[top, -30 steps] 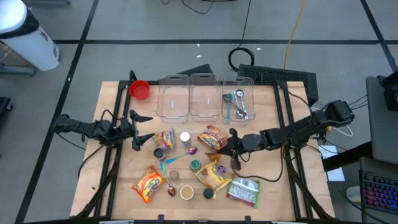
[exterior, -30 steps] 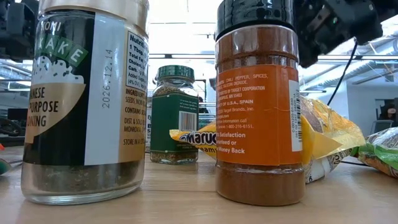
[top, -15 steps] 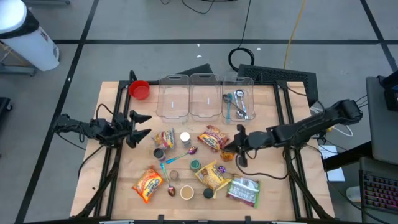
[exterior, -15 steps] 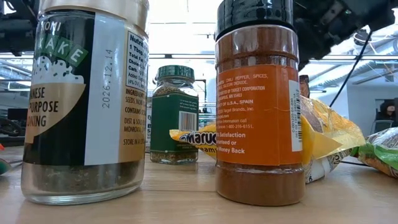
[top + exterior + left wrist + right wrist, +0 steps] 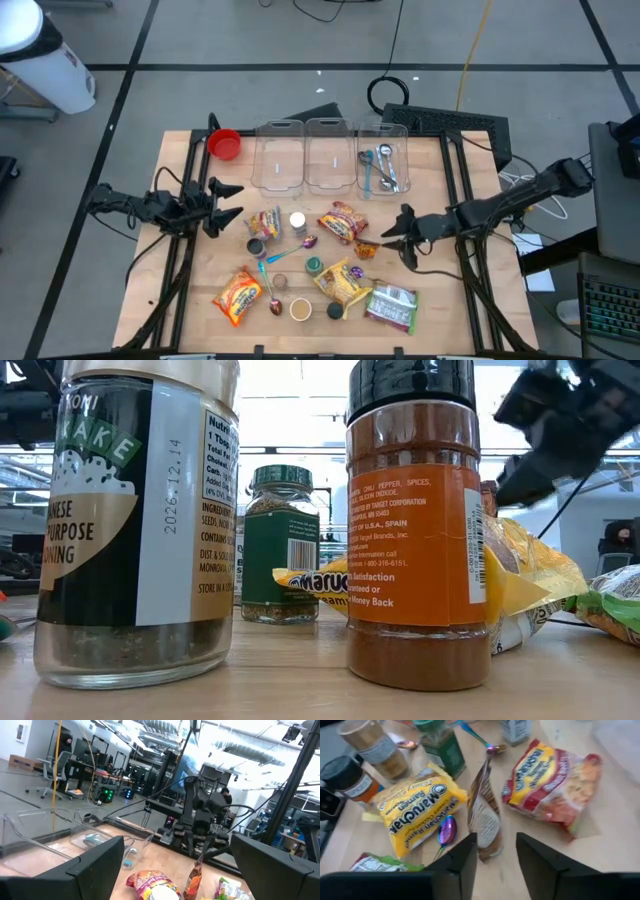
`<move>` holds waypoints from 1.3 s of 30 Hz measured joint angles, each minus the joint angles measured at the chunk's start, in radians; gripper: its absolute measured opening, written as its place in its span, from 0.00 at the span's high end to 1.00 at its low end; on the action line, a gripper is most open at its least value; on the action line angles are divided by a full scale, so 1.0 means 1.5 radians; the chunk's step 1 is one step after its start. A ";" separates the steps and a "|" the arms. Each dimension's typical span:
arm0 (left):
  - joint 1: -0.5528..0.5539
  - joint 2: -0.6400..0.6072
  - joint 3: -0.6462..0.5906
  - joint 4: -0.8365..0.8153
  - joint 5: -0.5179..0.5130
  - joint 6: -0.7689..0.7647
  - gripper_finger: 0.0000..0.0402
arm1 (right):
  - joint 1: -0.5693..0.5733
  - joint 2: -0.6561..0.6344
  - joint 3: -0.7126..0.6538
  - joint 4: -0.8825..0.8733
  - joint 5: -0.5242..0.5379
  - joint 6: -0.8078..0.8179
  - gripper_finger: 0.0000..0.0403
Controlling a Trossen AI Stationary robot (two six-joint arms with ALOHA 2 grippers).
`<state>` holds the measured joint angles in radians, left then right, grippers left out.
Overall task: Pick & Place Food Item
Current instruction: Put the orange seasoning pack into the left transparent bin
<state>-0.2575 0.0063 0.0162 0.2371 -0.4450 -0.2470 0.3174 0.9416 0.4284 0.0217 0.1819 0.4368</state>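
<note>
A small brown-and-white pouch (image 5: 485, 815) stands on its bottom edge on the wooden table (image 5: 440, 300), right of centre; it also shows in the high view (image 5: 365, 248). My right gripper (image 5: 390, 237) is open just right of the pouch and touches nothing; its fingers (image 5: 465, 865) stand short of the pouch. It shows high up in the low view (image 5: 555, 420). My left gripper (image 5: 238, 206) is open and empty at the table's left side; its wrist view (image 5: 177, 870) looks across at the pouch (image 5: 194, 879).
Three clear bins (image 5: 327, 155) stand along the far edge, the right one (image 5: 382, 165) holding spoons, with a red bowl (image 5: 225, 144) at far left. Ramen packs (image 5: 342, 222) (image 5: 343, 283), a green pack (image 5: 392, 307), spice jars (image 5: 415, 530) (image 5: 130, 520) and spoons lie around the centre.
My right gripper has drawn back toward the table's right edge, away from the brown pouch. The pouch stays standing on the table, apart from the fingers.
</note>
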 joint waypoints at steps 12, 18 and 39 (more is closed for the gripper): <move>0.000 0.000 0.000 0.000 -0.010 0.000 0.07 | 0.022 0.077 -0.181 0.417 0.033 0.017 0.49; 0.000 0.000 0.000 0.000 -0.013 0.001 0.07 | 0.022 0.153 -0.160 0.457 0.035 0.015 0.49; 0.000 0.000 0.000 -0.001 -0.013 0.028 0.07 | 0.022 0.323 -0.159 0.646 0.036 0.008 0.76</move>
<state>-0.2573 0.0063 0.0162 0.2356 -0.4640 -0.2047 0.3496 1.4261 0.1898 0.9911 0.2366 0.4484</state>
